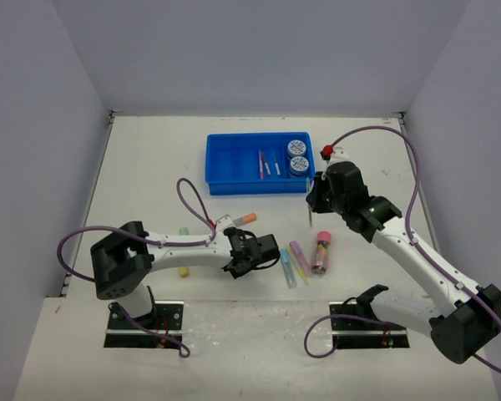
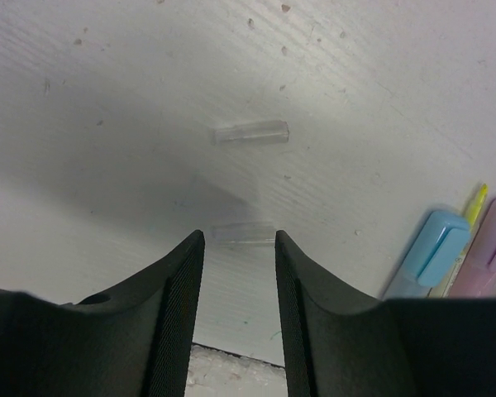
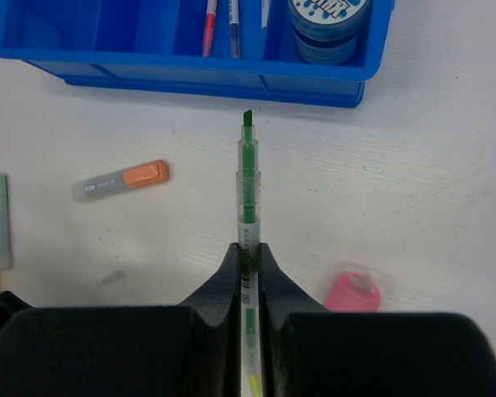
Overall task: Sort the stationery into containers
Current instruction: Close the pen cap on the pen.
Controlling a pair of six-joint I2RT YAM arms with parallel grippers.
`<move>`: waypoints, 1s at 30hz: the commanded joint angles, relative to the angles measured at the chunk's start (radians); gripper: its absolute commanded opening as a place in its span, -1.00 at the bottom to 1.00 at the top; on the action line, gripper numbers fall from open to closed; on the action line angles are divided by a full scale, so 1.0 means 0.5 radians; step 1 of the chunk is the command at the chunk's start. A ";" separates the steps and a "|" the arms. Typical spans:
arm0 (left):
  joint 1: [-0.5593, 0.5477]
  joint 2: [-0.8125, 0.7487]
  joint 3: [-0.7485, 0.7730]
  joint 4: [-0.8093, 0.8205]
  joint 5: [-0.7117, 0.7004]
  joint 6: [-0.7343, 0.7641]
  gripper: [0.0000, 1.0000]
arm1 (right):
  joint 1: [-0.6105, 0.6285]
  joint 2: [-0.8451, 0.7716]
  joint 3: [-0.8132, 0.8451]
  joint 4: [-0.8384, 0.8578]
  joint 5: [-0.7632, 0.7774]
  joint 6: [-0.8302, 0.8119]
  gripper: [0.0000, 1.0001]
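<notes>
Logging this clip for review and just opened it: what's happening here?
The right gripper is shut on a green marker, its tip pointing toward the blue tray and just short of its near wall. The tray already holds two patterned discs and a few thin pens. The left gripper is open and empty over the table, by two small clear pieces. An orange marker, a pink tube and a few pastel markers lie loose on the table.

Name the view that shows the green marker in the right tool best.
Right wrist view: the green marker lies centred and sharp, tip toward the blue tray, clamped in the right tool. Top external shows only a thin sliver below that tool; left wrist shows none of it.
</notes>
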 commanded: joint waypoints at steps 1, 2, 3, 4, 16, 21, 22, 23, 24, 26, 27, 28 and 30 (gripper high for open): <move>-0.002 0.089 0.188 -0.055 0.114 0.050 -0.18 | -0.004 0.028 0.012 0.071 0.002 -0.040 -1.00; -0.008 0.131 0.247 -0.088 0.141 0.076 -0.19 | -0.006 0.029 0.013 0.068 0.003 -0.040 -1.00; -0.015 0.160 0.289 -0.115 0.156 0.084 -0.20 | -0.005 0.029 0.013 0.066 0.003 -0.040 -1.00; -0.026 0.172 0.307 -0.136 0.158 0.076 -0.21 | -0.005 0.029 0.012 0.067 0.002 -0.041 -1.00; -0.098 0.107 0.208 -0.125 0.214 -0.023 -0.32 | -0.004 0.053 0.020 0.066 -0.036 -0.055 -1.00; -0.097 0.147 0.216 -0.096 0.174 -0.023 -0.26 | -0.004 0.053 0.020 0.066 -0.055 -0.061 -1.00; -0.095 0.147 0.216 -0.094 0.156 -0.020 -0.24 | -0.004 0.053 0.020 0.066 -0.058 -0.061 -1.00; -0.097 0.145 0.216 -0.099 0.133 -0.028 -0.21 | -0.004 0.053 0.017 0.069 -0.061 -0.061 -1.00; -0.098 0.136 0.213 -0.101 0.115 -0.032 -0.18 | -0.004 0.053 0.017 0.068 -0.064 -0.063 -1.00; -0.094 0.124 0.205 -0.107 0.092 -0.037 -0.15 | -0.004 0.053 0.017 0.066 -0.067 -0.065 -1.00; -0.092 0.119 0.198 -0.110 0.081 -0.044 -0.12 | -0.004 0.051 0.017 0.064 -0.067 -0.067 -1.00; -0.091 0.117 0.192 -0.112 0.076 -0.049 -0.10 | -0.004 0.049 0.017 0.065 -0.067 -0.067 -1.00; -0.082 0.117 0.179 -0.112 0.082 -0.053 -0.02 | -0.004 0.047 0.013 0.067 -0.071 -0.067 -1.00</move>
